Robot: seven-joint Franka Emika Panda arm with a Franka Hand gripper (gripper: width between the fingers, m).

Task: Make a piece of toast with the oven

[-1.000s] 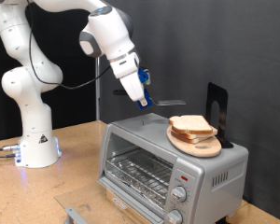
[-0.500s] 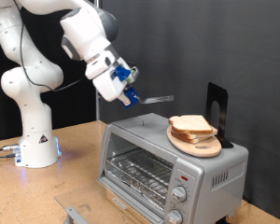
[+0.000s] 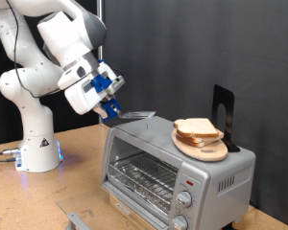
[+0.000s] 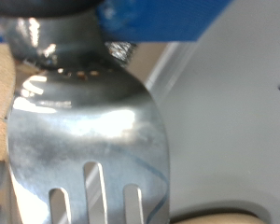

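The blue-fingered tool (image 3: 109,103) is clamped on the handle of a flat, slotted, shiny steel spatula (image 3: 134,114), whose blade sticks out toward 3 o'clock. In the wrist view that spatula blade (image 4: 89,140) fills most of the picture, its three slots plain to see. Over the last second the white arm has swung the tool away toward 9 o'clock in the exterior view: it was already to the left of the stack of bread, and now the blade hangs just over the near top edge of the boxy silver toaster oven (image 3: 173,163). The blade carries nothing.

The pale square slice of bread with a tan crust (image 3: 196,127) lies on top of like slices on a round wooden board (image 3: 204,149), on the oven's roof at about 3 o'clock from the blade and well apart from it. The oven stands on the brown wooden desk (image 3: 82,177), its wire rack bare. By my reading, no slice has been lifted yet, and the retreat has taken the spatula farther from the bread.
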